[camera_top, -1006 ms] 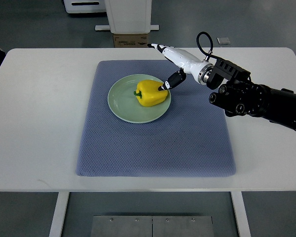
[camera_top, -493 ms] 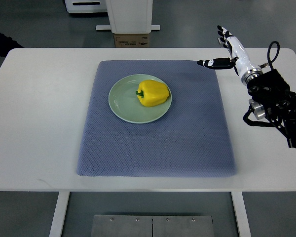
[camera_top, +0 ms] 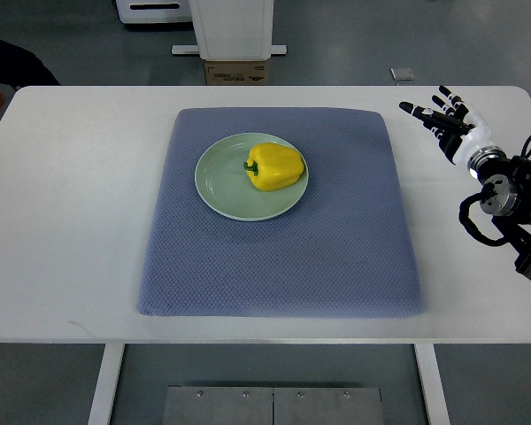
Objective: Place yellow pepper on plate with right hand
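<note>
Yellow pepper, glossy, light, likely slippery, best cupped around its body, lay on the green plate well left of the right hand, which was empty, fingers spread.

The right robot hand at about three o'clock is white-shelled, with slim segmented fingers tipped and jointed in black. A silver metal ring joins it to a black forearm — bulky, knuckled housings with round caps — and black cables loop beside the wrist.
</note>
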Tool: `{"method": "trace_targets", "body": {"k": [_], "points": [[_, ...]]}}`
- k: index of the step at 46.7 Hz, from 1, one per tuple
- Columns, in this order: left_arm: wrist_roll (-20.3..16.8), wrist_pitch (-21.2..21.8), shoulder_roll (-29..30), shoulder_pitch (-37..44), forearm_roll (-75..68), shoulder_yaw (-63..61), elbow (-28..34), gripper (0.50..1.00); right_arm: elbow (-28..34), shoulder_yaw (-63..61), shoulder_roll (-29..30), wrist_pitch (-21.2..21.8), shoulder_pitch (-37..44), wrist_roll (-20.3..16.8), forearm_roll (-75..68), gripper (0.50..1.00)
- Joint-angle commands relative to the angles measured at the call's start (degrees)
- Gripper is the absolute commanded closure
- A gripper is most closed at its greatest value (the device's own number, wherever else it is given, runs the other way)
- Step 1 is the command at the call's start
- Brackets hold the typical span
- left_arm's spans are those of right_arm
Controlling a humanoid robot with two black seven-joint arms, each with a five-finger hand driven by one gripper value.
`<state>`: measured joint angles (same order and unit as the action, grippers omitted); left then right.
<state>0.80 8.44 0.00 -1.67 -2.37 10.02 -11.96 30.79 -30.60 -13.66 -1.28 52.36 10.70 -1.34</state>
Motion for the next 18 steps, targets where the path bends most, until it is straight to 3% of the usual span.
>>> {"method": "trace_targets", "body": {"k": [1,18], "points": [[-0.01,0.0,0.0,0.0,0.0,0.0,0.01,0.5,-0.29,-2.27,0.03,0.49,-1.38,-0.15,-1.12,0.5],[-0.01,0.0,0.0,0.0,0.0,0.0,0.01,0.5,-0.47,-5.79,0.21,0.49,-3.49,-0.15,-1.12,0.5]]}}
